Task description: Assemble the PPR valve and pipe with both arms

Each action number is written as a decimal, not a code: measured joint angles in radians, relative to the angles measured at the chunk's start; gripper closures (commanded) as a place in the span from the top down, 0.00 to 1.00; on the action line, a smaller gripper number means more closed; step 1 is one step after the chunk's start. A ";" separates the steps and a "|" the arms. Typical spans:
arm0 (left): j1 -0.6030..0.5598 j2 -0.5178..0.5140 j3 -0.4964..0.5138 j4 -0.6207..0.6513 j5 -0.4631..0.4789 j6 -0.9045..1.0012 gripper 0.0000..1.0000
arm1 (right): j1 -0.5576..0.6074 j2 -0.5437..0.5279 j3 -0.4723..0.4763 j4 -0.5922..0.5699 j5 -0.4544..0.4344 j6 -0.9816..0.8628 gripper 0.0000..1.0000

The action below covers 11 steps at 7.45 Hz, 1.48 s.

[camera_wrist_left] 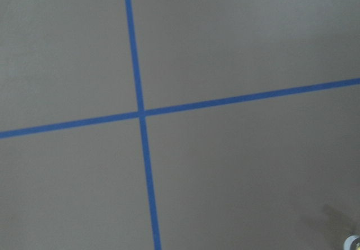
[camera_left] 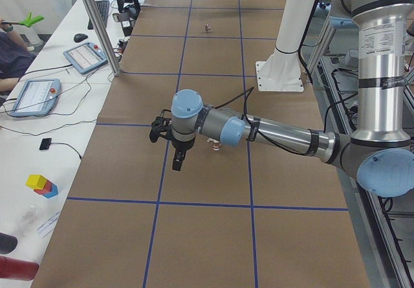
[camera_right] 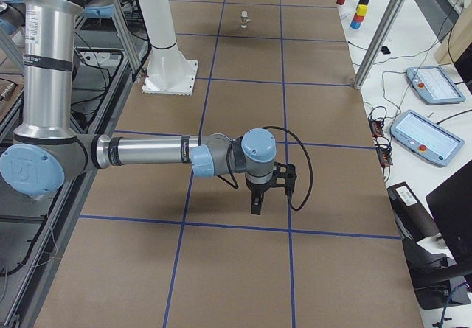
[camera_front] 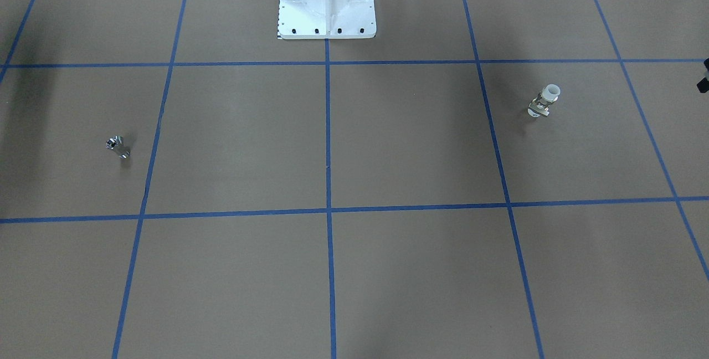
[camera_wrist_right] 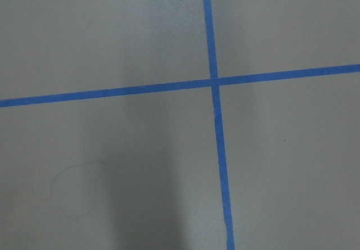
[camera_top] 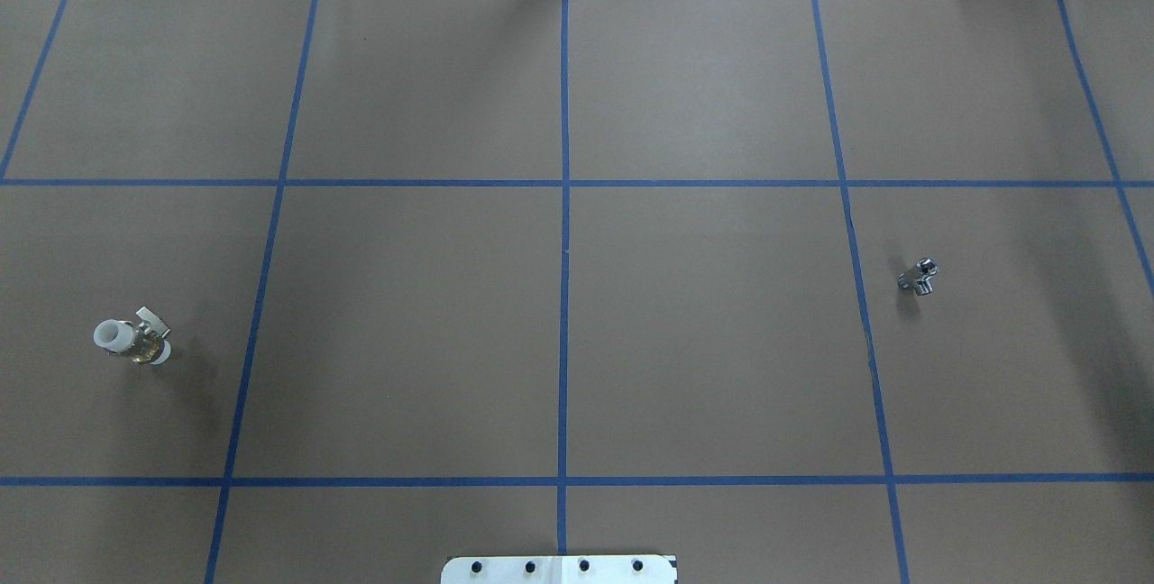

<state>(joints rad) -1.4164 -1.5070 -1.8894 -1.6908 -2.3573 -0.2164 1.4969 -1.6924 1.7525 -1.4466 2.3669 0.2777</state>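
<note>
Across the table from the robot, the front-facing camera shows the PPR valve [camera_front: 545, 101], a small fitting with a white plastic collar, silvery-brass metal body and flat white lever. It stands collar-up on the brown paper-covered table [camera_front: 415, 143], which is ruled with blue tape lines. The pipe [camera_front: 117, 147], a tiny shiny silver metal tube with a knobbly end, sits well apart in the opposite outer square. The white metal pedestal [camera_front: 327, 4] stands between them at the far edge.

From overhead, the valve is far left and the pipe far right; no arm shows.

From the left end, the grey-and-silver left arm [camera_left: 284, 132] reaches over the valve, its black left gripper [camera_left: 176, 164] pointing down, clear of the paper. Its claw is wide open.

From the right end, the right arm [camera_right: 147, 152] holds the black right gripper [camera_right: 256, 208] likewise; its claw is wide open too.

Both wrist cameras show taped paper, the left one also a bit of the valve in its bottom right corner.
</note>
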 measured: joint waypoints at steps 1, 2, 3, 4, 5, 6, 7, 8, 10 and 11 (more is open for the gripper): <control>0.064 -0.018 -0.036 0.029 0.012 -0.047 1.00 | -0.001 0.001 0.000 0.000 0.000 0.000 1.00; 0.130 -0.014 -0.089 0.043 0.040 -0.113 1.00 | -0.001 0.002 -0.001 0.000 -0.001 -0.001 1.00; 0.200 0.001 -0.142 0.046 0.081 -0.204 1.00 | -0.001 0.002 -0.002 0.000 -0.001 -0.001 1.00; 0.268 0.015 -0.174 0.045 0.114 -0.295 1.00 | -0.001 0.002 -0.003 0.000 -0.001 -0.001 0.99; 0.328 0.026 -0.187 0.035 0.135 -0.367 1.00 | -0.001 0.001 -0.003 0.000 -0.001 0.000 0.99; 0.382 0.035 -0.192 0.004 0.156 -0.442 1.00 | -0.001 0.000 -0.003 0.000 0.000 0.000 0.99; 0.446 0.051 -0.193 -0.055 0.189 -0.533 1.00 | -0.001 -0.001 -0.005 0.000 0.000 0.000 1.00; 0.503 0.079 -0.184 -0.130 0.224 -0.596 1.00 | 0.000 -0.001 -0.007 -0.001 0.000 0.000 1.00; 0.559 0.117 -0.143 -0.253 0.253 -0.653 1.00 | 0.000 -0.001 -0.010 -0.001 0.000 -0.001 1.00; 0.580 0.121 -0.130 -0.272 0.258 -0.664 1.00 | 0.000 -0.001 -0.011 -0.002 0.000 -0.001 1.00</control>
<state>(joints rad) -0.8366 -1.3862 -2.0190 -1.9624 -2.0988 -0.8805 1.4968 -1.6933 1.7410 -1.4484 2.3669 0.2768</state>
